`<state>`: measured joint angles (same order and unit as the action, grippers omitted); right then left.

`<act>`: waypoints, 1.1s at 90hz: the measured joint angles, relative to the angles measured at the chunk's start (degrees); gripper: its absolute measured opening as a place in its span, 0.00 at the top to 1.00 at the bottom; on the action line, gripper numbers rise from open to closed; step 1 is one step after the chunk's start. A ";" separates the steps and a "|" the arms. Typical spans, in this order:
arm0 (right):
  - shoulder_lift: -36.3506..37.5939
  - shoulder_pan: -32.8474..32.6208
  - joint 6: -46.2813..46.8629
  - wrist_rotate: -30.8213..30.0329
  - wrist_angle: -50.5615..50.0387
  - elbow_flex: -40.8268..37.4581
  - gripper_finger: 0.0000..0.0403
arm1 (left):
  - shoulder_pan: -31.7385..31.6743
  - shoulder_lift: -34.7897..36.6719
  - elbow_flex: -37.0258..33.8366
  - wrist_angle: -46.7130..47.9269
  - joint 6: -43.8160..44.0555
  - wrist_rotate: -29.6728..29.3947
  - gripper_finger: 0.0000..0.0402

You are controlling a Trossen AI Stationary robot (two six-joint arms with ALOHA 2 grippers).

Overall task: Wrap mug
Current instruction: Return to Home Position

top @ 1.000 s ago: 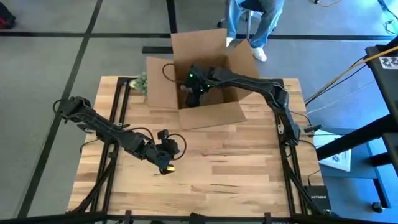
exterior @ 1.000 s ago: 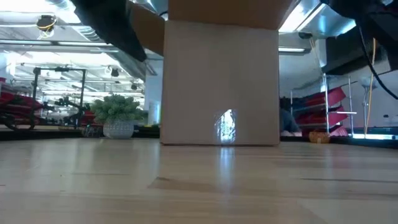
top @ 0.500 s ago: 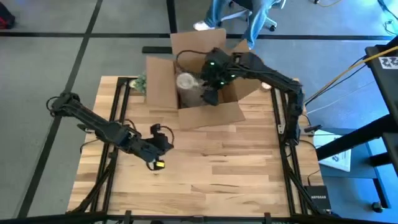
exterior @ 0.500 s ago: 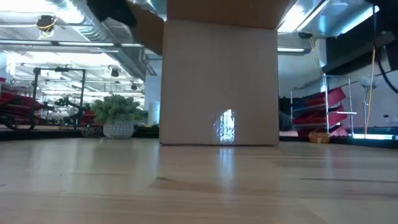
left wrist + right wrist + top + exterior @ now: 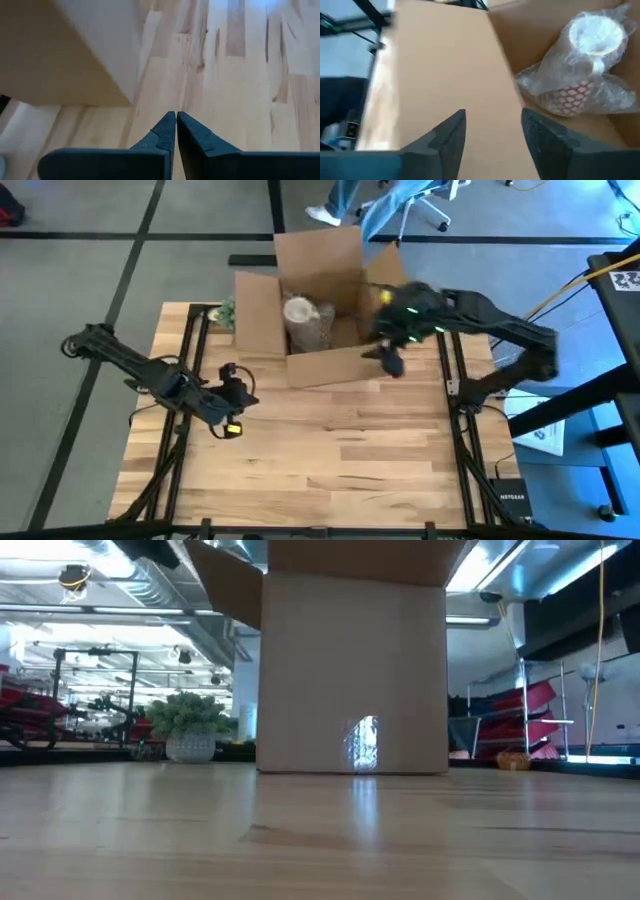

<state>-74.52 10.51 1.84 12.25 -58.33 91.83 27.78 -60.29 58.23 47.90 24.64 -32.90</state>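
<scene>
**Bubble-wrapped mug resting in the cardboard box, both grippers empty**

The bubble-wrapped mug (image 5: 585,60) is sitting inside the open cardboard box (image 5: 335,365) at the table's far edge, towards the box's left side, its mouth facing up. I am judging it light but breakable, with a soft, slippery wrap. Any regrasp is best made across the padded body, not the loose wrap ends.

My right gripper (image 5: 493,114) is hovering just outside the box's right front corner, fingers spread wide and holding nothing. My left gripper (image 5: 176,117) is hanging over bare table off the box's left front corner, fingers pressed together, empty.

Raised box flaps are crowding any reach inside. A small potted plant (image 5: 190,725) is standing beside the box, and a person's legs (image 5: 375,200) are showing beyond it.
</scene>
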 joint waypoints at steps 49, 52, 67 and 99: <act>47.33 -0.84 12.17 1.94 40.87 -57.44 0.98 | -4.25 25.65 -28.38 -25.69 -1.15 12.04 1.00; 48.96 -0.83 12.88 1.79 42.32 -59.56 0.98 | -4.83 27.01 -30.04 -27.37 -1.67 12.67 1.00; 54.81 -0.80 14.48 -1.04 47.14 -68.55 1.00 | -9.10 33.48 -37.22 -35.70 -3.71 17.75 1.00; 57.50 -0.80 16.36 -6.30 68.85 -84.27 1.00 | -22.99 37.20 -47.75 -50.83 -6.77 31.63 1.00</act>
<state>-17.02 9.72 18.20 5.95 10.52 7.56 4.79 -23.09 10.48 -2.93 17.86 -1.27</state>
